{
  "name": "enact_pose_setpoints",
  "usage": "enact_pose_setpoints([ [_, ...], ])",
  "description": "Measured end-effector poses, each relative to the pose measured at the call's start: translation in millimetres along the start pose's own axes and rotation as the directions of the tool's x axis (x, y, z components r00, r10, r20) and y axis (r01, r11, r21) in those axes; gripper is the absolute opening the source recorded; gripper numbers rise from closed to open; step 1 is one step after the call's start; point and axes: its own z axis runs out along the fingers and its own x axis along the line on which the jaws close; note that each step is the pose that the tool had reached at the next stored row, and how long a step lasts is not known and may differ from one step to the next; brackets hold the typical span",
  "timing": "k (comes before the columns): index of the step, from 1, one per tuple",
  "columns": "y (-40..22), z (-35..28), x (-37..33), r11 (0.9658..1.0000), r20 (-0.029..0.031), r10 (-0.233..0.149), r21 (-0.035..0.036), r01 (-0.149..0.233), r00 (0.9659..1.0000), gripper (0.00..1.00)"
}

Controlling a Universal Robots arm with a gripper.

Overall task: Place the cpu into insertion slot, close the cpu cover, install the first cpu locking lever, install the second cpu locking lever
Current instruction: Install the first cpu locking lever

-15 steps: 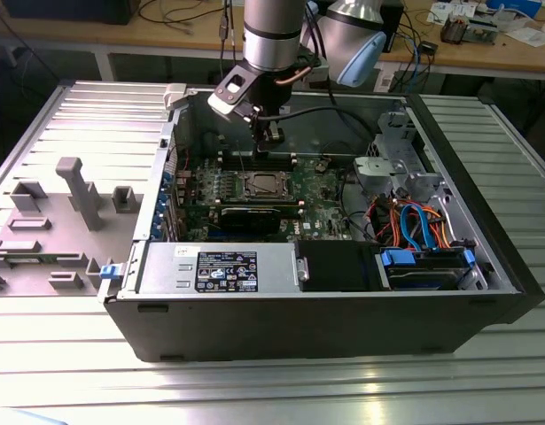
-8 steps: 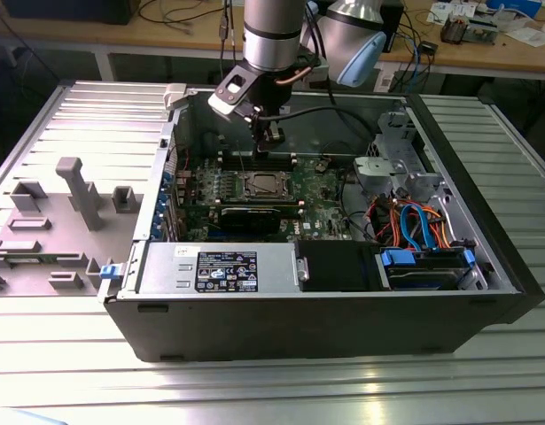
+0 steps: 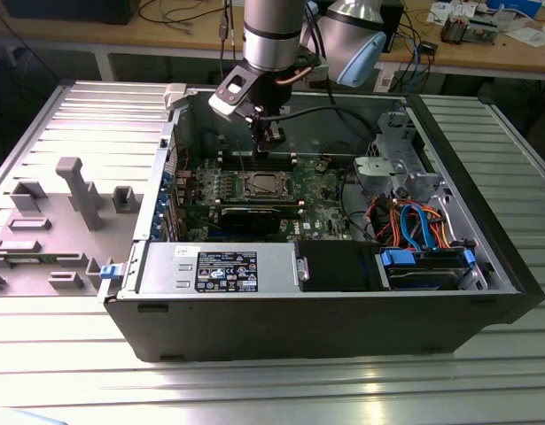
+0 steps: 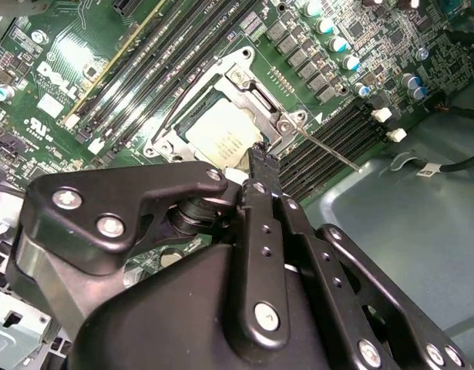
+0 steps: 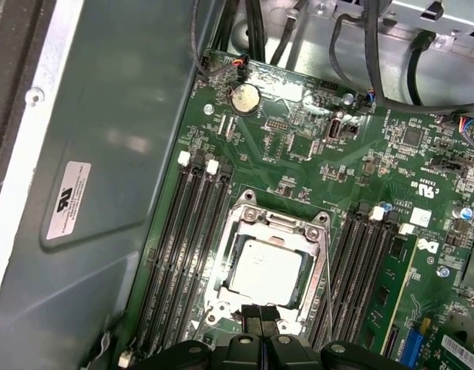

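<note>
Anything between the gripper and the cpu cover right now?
Nothing visible. In the first wrist view the gripper sits right at the edge of the cpu cover, which lies down around the cpu. No cable or part crosses between them.

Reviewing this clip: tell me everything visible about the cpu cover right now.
The cpu cover is a thin silver metal frame with a square middle opening. It lies flat and closed on the green circuit board, with the cpu showing through it. The shut pincer hangs at one edge; contact cannot be told.
</note>
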Motion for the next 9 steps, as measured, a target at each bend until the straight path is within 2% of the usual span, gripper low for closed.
enact_pose_setpoints([
  [9,0.0,0.0,0.0,0.9998,0.0004,-0.018,0.0004,0.018,0.9998,0.11],
])
